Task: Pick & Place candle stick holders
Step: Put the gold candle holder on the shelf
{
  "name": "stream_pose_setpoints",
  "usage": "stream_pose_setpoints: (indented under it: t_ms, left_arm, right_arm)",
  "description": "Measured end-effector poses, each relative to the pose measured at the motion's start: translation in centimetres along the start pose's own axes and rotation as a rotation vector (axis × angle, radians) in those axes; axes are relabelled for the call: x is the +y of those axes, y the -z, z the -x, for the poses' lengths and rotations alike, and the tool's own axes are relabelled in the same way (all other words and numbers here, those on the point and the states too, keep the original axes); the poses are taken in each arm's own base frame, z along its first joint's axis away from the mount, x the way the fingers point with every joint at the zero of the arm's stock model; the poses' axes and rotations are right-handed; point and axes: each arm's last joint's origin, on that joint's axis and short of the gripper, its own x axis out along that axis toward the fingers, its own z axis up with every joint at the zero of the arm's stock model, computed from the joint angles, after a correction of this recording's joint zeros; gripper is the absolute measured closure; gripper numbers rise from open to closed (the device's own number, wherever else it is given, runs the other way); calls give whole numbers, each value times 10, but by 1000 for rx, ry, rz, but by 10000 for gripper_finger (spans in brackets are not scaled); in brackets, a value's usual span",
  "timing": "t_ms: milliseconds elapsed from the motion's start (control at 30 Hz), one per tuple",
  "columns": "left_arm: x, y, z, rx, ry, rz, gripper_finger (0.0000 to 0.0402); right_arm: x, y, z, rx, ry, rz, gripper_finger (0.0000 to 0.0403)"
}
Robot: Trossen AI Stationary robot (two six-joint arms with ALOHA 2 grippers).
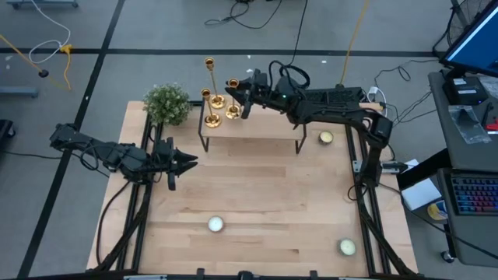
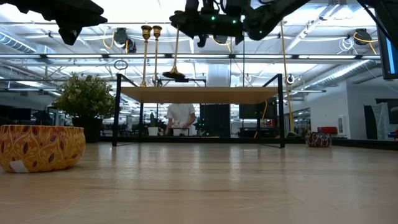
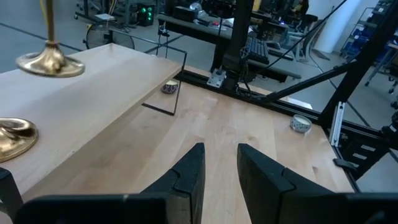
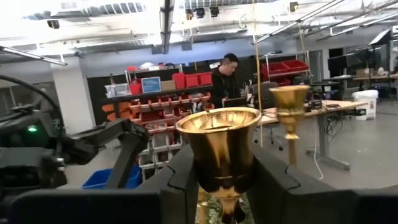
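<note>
Clearly, the right hand (image 4: 224, 180) is the one at work: its two dark fingers (image 4: 180, 180) stand on both sides of the cup of one gold candle stick holder (image 4: 222, 146), and they look closed on it just under the cup. The stem of this holder goes straight down from the hand, so its long axis is upright, and I judge that any lift or lowering must follow this vertical line. In the high view the right hand (image 1: 243, 97) reaches over the raised shelf (image 1: 257, 132) at the back of the surface (image 1: 257, 202), where the three candle stick holders (image 1: 220, 99) stand close together near the left end of the shelf. The two other holders are just beside the held one, so a sideways move could knock them; the small green plant (image 1: 166, 103) stands a little further to the left. The left hand (image 3: 217, 180) waits high over the surface in front of the shelf, its fingers a little apart and holding nothing. White candles (image 1: 215, 225) lie well apart, two near the front edge and one just right of the shelf.
</note>
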Motion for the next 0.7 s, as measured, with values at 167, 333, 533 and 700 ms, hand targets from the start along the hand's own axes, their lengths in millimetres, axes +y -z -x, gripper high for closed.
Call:
stream_pose_setpoints:
  t_ms: [167,333,533,700]
  left_arm:
    - [0,0,0,-4,-10,-4,309]
    - [1,0,0,-12,-29,-2,309]
    - [1,0,0,-13,-31,5,309]
    - [1,0,0,-13,-31,7,309]
  right_arm:
    - [-10,9,-1,-22,-4,-27,312]
    - [-16,13,-2,-19,4,-40,312]
    - [-15,11,-1,-28,3,-26,312]
    - [-16,13,-1,-15,5,-23,312]
